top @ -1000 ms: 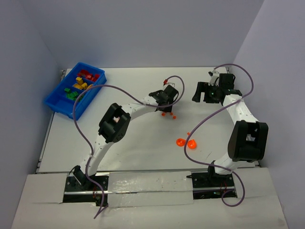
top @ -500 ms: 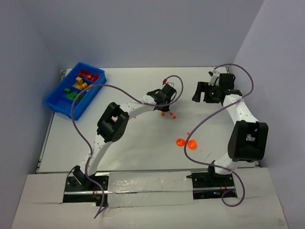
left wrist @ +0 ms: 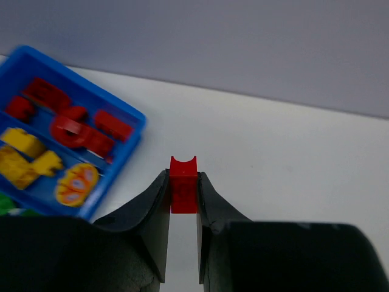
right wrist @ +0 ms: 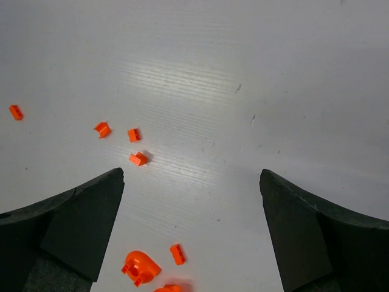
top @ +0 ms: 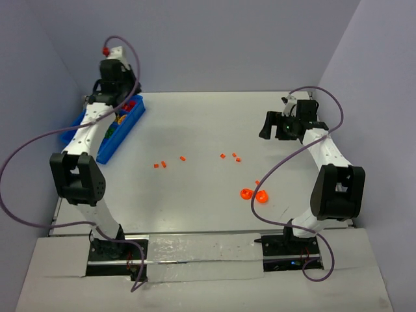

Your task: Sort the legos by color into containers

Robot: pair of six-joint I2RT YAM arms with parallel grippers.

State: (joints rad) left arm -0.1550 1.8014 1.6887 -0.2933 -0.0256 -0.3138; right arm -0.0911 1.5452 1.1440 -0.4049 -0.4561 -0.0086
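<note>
Nearest the bases, left loose on the table (top: pixel 195 208): two translucent orange rounded pieces (top: pixel 253 194), side by side, not yet sorted. Farther out, strewn across the middle in a ragged line: tiny orange bits (top: pixel 221 156) (well apart from the bin, so probably last to go). Beyond those, on the right, hovering over bare table with fingers spread wide and nothing between them: right gripper (right wrist: pixel 191 175), probably parked until needed. Farthest, at the left rear: left gripper (left wrist: pixel 182 175) pinching a red brick (left wrist: pixel 183 194) by its sides, poised at the blue bin (left wrist: pixel 121 161), at the end holding the other red bricks (left wrist: pixel 112 125), presumably for release among its own colour; hard to tell whether directly overhead.
</note>
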